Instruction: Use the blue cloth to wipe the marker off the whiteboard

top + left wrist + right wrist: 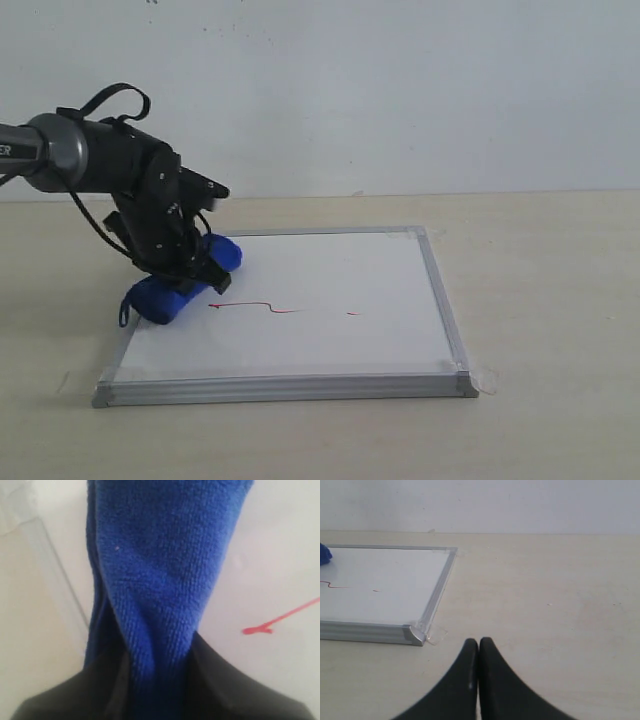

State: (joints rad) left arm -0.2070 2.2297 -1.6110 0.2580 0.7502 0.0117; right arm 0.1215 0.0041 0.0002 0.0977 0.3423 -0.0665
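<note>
- Exterior view: the black left gripper (195,272) is squeezed tight around the soft, bright blue cloth roll (160,300).
- The cloth lies on the left edge of the flat white board with the silver frame (330,345).
- The thin red wavy marker line (255,306) starts just beside the cloth.
- The black right gripper (478,647) has its fingers pressed together with nothing between them, over the pale table (560,605) near a board corner.
</note>
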